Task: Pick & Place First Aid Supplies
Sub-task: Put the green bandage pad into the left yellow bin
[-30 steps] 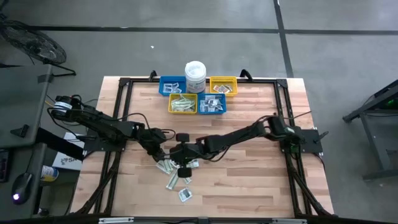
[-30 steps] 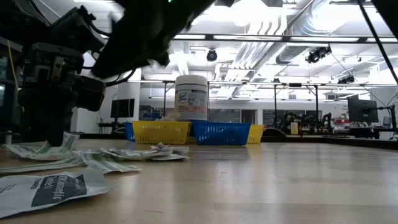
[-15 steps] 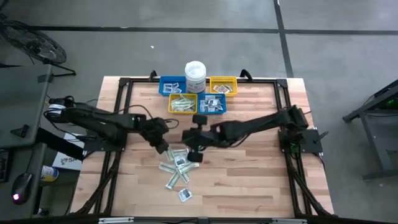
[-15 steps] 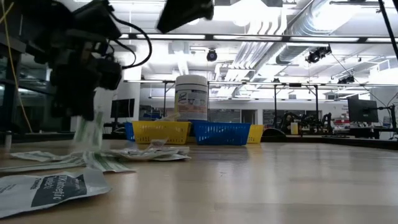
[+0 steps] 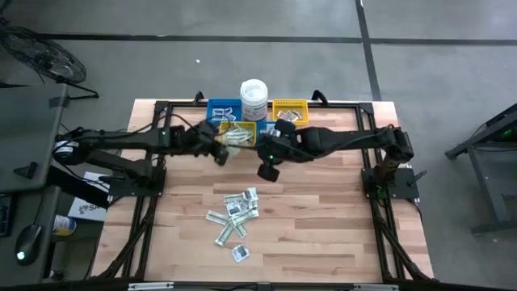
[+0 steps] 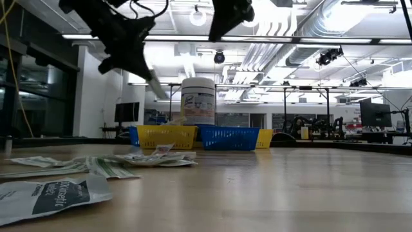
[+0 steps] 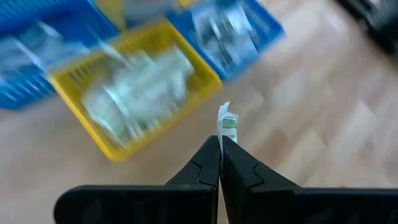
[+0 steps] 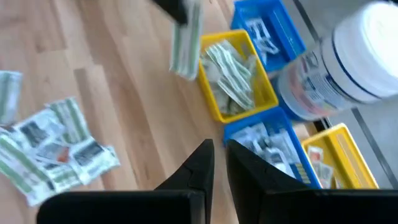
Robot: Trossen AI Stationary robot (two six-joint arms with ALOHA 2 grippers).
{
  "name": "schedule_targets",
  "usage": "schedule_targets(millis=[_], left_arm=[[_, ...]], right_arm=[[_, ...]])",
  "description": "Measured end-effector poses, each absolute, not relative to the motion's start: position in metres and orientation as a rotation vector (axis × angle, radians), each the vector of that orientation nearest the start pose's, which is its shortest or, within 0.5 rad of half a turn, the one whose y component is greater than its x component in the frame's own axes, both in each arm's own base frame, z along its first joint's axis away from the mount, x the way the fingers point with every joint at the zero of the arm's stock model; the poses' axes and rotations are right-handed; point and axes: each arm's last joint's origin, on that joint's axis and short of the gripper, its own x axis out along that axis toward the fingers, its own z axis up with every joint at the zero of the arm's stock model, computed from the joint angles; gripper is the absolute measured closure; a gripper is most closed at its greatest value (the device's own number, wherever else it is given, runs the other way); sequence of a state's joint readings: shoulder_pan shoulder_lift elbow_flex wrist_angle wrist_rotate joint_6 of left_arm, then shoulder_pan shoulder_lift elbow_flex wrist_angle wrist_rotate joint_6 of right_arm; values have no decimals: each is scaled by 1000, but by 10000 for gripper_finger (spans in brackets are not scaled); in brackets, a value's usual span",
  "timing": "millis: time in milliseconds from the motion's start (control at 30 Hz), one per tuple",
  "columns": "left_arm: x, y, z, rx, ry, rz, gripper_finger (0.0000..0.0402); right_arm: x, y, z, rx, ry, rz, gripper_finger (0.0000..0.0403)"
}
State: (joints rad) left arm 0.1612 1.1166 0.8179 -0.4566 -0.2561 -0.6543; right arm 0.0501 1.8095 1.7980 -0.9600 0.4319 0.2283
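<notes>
Left claw [image 5: 220, 153] is hanging above the table [image 5: 323, 234], upper centre of the high view, just beside the yellow bin of strips [image 5: 237, 135]. Its fingers are pressed together on a green-and-white strip packet [image 7: 227, 122]; in the left wrist view the packet is standing up on edge from between the fingertips. In the right wrist view the same packet is showing as a pale strip [image 8: 185, 42] hanging next to the yellow bin's near corner.

Right claw [image 5: 267, 170] is hovering over bare table at centre of the high view, just right of the left claw and just below the blue bin [image 5: 276, 136]. Right wrist view: its two fingers [image 8: 196, 169] are standing slightly apart with a narrow gap, and nothing is sitting between them.

The rest of the first aid supplies are lying in a loose pile of packets [image 5: 234, 213] on the table in the lower centre of the high view, well apart from both claws; one white packet [image 5: 241, 253] is lying alone below the pile. In the low view the pile is spreading along the left side, with a white packet with dark print [image 6: 55, 193] nearest the camera.

Back row: a second blue bin [image 5: 220, 111], white lidded tub [image 5: 254, 99], second yellow bin [image 5: 291, 111]. All four bins are holding packets.
</notes>
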Motion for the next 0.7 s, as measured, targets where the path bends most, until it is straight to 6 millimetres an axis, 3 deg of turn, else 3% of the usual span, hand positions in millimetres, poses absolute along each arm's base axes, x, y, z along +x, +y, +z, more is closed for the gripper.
schedule_targets(millis=[200, 700], left_arm=[[232, 66, 265, -582, 482, 743, 401], [265, 127, 214, -632, 487, 865, 401]], right_arm=[[380, -11, 339, -6, 912, -500, 370], [360, -51, 355, -22, 942, -543, 370]])
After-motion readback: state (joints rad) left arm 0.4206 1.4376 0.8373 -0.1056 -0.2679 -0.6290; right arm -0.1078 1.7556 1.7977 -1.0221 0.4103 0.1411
